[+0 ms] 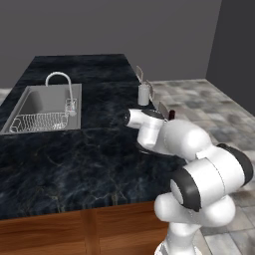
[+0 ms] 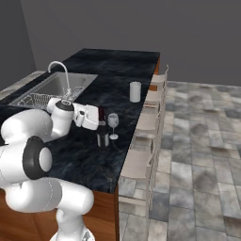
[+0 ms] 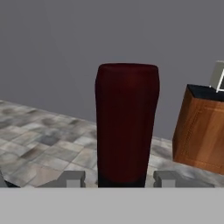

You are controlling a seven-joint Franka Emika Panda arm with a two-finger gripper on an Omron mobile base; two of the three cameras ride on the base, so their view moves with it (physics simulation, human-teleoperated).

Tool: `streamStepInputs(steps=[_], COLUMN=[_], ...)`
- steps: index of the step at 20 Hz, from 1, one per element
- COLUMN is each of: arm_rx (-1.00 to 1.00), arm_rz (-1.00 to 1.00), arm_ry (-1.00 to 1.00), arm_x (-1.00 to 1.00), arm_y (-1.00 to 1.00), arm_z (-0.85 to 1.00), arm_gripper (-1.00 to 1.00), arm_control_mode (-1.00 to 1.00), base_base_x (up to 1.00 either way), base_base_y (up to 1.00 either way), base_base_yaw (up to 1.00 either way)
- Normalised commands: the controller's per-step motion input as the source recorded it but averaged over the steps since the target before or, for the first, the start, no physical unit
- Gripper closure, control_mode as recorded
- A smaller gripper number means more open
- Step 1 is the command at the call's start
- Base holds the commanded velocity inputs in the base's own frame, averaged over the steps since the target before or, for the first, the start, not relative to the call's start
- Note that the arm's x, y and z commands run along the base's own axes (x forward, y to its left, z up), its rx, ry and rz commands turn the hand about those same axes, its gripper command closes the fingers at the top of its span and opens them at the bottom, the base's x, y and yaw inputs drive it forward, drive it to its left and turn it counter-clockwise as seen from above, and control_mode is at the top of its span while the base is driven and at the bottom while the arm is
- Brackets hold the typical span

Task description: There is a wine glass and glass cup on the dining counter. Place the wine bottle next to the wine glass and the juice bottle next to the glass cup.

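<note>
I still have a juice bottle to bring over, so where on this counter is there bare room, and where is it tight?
Free: the dark top around the glass cup, and the wide stretch between the sink and the near edge. Crowded: the right edge, where the wine bottle stands beside the wine glass with the hand there.

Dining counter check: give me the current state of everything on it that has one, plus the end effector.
wine bottle: upright on the dining counter, not gripped, the dark red neck between the open fingers, right beside the wine glass.
wine glass: upright, empty, free.
glass cup: upright, empty, farther along near the counter's edge, nothing beside it.
tap: no water running.
end effector: open around the wine bottle's neck.
</note>
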Motion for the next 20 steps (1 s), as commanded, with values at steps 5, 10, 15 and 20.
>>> streamStepInputs(steps=[5,10,15,20], arm_rx=[0.0,0.0,0.0,0.0], arm_rz=[0.0,0.0,0.0,0.0], arm_ry=[0.0,0.0,0.0,0.0], arm_x=[0.2,0.22,0.27,0.27], arm_y=[0.08,0.04,0.01,0.0], arm_z=[-0.08,-0.08,-0.06,-0.07], arm_gripper=[1.0,1.0,1.0,1.0], arm_control_mode=[-1.0,-1.0,-1.0,-1.0], base_base_x=[0.0,0.0,0.0,0.0], base_base_y=[0.0,0.0,0.0,0.0], base_base_yaw=[0.0,0.0,0.0,0.0])
